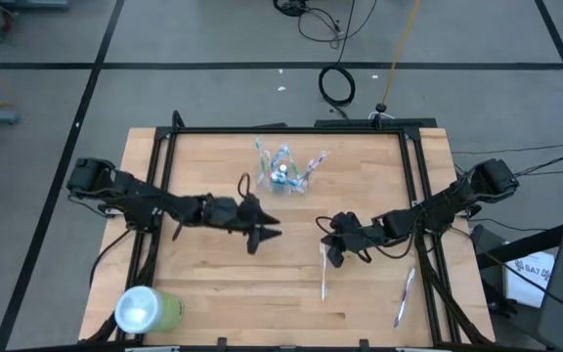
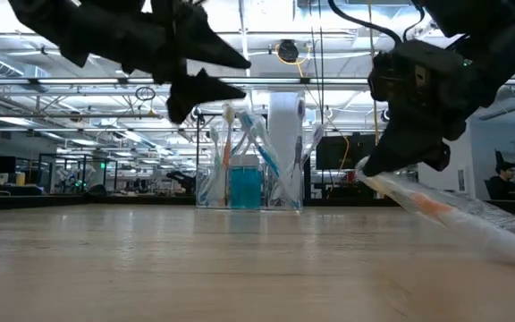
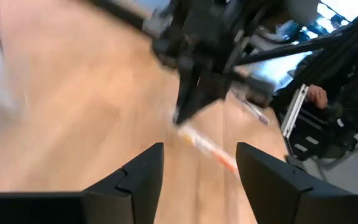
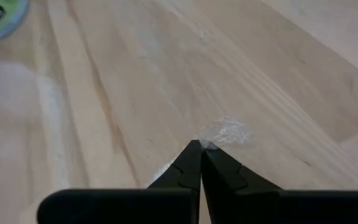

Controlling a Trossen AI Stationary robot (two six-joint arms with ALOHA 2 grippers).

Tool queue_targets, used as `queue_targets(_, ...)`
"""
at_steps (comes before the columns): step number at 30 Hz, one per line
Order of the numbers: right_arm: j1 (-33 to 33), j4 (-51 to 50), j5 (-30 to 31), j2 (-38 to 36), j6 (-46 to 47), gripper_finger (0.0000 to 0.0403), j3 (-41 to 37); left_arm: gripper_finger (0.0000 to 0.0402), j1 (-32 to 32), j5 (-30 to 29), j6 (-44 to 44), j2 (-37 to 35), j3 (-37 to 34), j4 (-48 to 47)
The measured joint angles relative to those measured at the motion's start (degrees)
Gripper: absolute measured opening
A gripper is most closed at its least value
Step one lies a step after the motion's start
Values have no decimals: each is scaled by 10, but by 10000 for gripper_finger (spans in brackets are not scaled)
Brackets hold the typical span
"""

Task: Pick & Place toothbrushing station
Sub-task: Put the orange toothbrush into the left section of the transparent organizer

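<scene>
Right gripper pinches a wrapped toothbrush's end; left gripper gapes empty. The clear cup looks light, probably tippy.

Bright overhead light, soft shadows, blurred wrist views

Both arms flank the clear cup.

The clear cup stands toward the table's far edge, between my two arms. My left gripper hangs before it; my right gripper pinches a wrapped toothbrush. Another toothbrush lies farther right. The big cup lies at the near left corner.
</scene>
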Motion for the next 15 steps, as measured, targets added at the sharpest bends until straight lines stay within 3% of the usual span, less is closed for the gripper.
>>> queue_targets(4, 0, 24, 0, 0, -8, 0, 0, 217, -33, -49, -90, 67, 0, 44)
queue_targets(7, 0, 37, -1, 0, -18, 0, 0, 218, -34, -52, -137, 140, 8, 96)
queue_targets(11, 0, 44, 0, 0, -23, 0, 0, 218, -34, -39, -132, 225, 62, 111)
queue_targets(15, 0, 42, 0, 0, -32, 0, 0, 218, -34, 25, -110, 304, 143, 110)
